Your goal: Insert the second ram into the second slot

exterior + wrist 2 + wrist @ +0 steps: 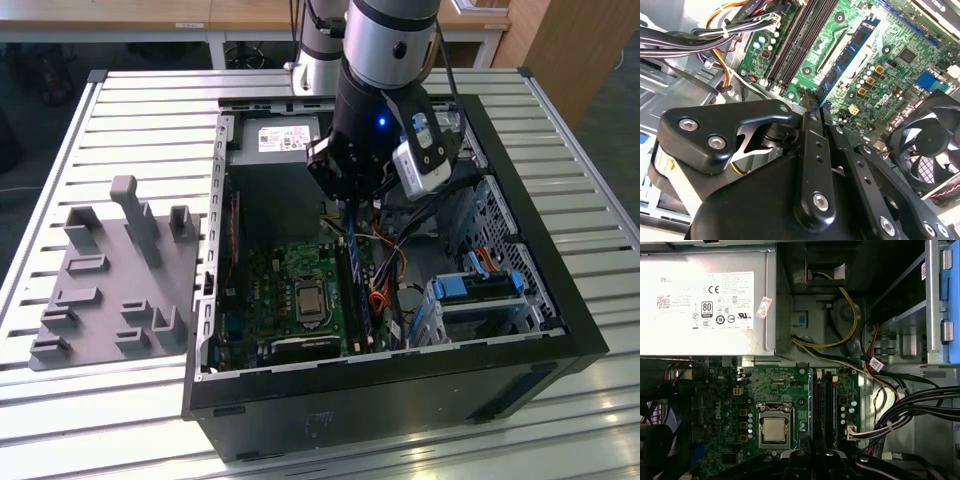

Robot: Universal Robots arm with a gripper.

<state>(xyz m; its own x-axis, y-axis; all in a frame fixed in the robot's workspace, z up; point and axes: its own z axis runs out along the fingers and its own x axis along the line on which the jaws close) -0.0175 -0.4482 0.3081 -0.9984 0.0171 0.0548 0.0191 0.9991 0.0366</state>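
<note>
We see a ribbed metal surface [140, 110] of long pale slats running from the exterior view's left to its right. Light glares white off the slats nearest the camera. Behind it stands a desk [120, 12] with a light wooden top and a white frame. A wooden panel [560, 50] rises at the exterior view's far right. Dark floor [30, 150] borders the slats on the left.

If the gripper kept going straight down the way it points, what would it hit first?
Most likely the blue ram stick standing edge-up in its slot on the motherboard: the gripper points at the stick's end by the power supply. Whether the two already touch is unclear.
</note>
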